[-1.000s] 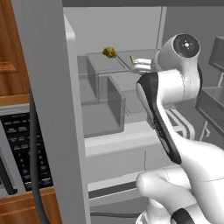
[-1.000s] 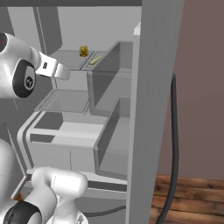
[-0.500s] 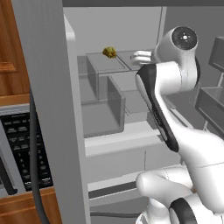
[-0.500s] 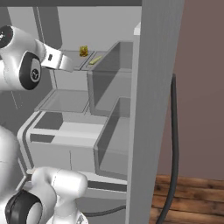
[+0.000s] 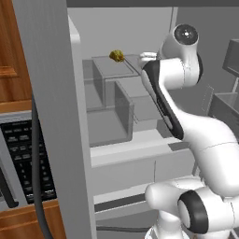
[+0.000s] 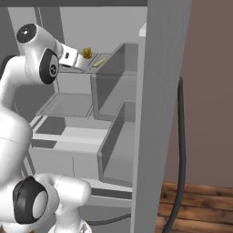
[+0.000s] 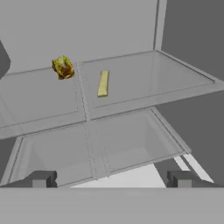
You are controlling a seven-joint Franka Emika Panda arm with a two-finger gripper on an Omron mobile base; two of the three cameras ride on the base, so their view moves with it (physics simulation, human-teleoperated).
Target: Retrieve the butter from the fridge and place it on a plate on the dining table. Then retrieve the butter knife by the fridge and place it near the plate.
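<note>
The butter (image 7: 103, 83) is a small olive-yellow stick lying flat on the upper glass shelf (image 7: 144, 76) of the open fridge (image 6: 159, 91). From the right base it shows as a thin yellow sliver (image 6: 99, 62) just past my hand. My gripper (image 7: 110, 179) is open, its two dark fingertips (image 7: 39, 178) set wide apart and nothing between them. It hovers short of the shelf's front edge, with the butter ahead and a little above centre in the hand view. In the right base view the gripper (image 6: 82, 61) reaches in at shelf height.
A lumpy yellow-green item (image 7: 63, 67) sits on the same shelf to the butter's left, also seen as a yellow lump (image 5: 116, 56). Clear bins (image 6: 109, 86) stand below the shelf. The fridge door edge (image 5: 46, 116) and a black microwave keypad (image 5: 25, 158) are on the left.
The arm has lifted and pushed the hand deeper into the fridge toward the upper shelf; in the left base view the arm now covers the butter. The gripper stays open.
</note>
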